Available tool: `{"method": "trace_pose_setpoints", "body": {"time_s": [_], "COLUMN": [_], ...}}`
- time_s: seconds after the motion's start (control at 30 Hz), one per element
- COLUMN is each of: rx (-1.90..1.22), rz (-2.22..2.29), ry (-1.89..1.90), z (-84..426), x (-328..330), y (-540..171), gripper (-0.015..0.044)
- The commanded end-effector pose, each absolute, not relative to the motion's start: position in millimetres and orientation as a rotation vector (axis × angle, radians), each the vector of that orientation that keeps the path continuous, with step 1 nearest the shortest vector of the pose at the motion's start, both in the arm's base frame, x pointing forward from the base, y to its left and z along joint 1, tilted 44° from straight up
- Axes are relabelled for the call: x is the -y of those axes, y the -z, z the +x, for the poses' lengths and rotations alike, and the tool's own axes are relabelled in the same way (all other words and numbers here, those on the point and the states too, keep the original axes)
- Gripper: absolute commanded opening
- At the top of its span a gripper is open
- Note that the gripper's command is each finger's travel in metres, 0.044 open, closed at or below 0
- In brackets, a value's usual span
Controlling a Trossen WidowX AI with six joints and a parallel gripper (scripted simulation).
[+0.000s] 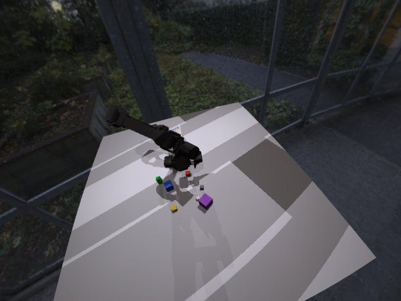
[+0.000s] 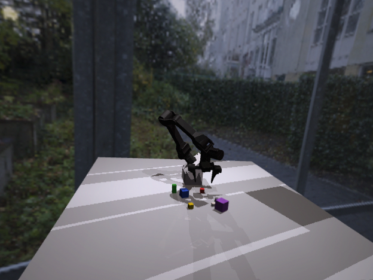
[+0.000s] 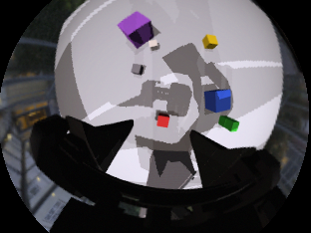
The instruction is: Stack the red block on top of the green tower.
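Note:
The small red block (image 1: 187, 173) (image 2: 202, 190) (image 3: 162, 120) lies on the table, with nothing on it. The green tower (image 1: 159, 180) (image 2: 174, 188) (image 3: 228, 123) stands upright, narrow and taller than the red block, close beside a blue block. My gripper (image 2: 203, 182) (image 3: 162, 127) is open and empty, pointing down above the table. In the wrist view the red block shows between the two fingertips, with the fingers still above it in the exterior view. In the top view the arm hides much of the fingers.
The blue block (image 1: 168, 185) (image 2: 184, 192) (image 3: 217, 101) is between the green tower and the red block. A large purple block (image 1: 205, 200) (image 2: 221, 204) (image 3: 136, 30), a white one (image 1: 197, 197) (image 3: 154, 45), a grey one (image 1: 202, 187) (image 3: 138, 69) and a yellow one (image 1: 174, 208) (image 2: 190, 206) (image 3: 210, 41) lie farther from the arm base.

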State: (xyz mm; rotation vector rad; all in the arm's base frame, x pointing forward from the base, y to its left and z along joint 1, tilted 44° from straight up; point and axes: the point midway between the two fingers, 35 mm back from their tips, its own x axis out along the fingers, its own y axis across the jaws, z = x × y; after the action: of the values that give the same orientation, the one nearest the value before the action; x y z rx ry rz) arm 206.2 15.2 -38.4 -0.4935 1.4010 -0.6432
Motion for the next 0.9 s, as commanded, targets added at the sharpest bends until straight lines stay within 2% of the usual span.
{"method": "trace_pose_setpoints", "body": {"time_s": [0.0, 0.87], "rx": [-1.415, -1.414], "rz": [-0.51, -0.512], "ry": [0.653, 0.655], "z": [202, 202], "x": [0, 24], "y": [52, 79], "gripper": [0.044, 0.044]}}
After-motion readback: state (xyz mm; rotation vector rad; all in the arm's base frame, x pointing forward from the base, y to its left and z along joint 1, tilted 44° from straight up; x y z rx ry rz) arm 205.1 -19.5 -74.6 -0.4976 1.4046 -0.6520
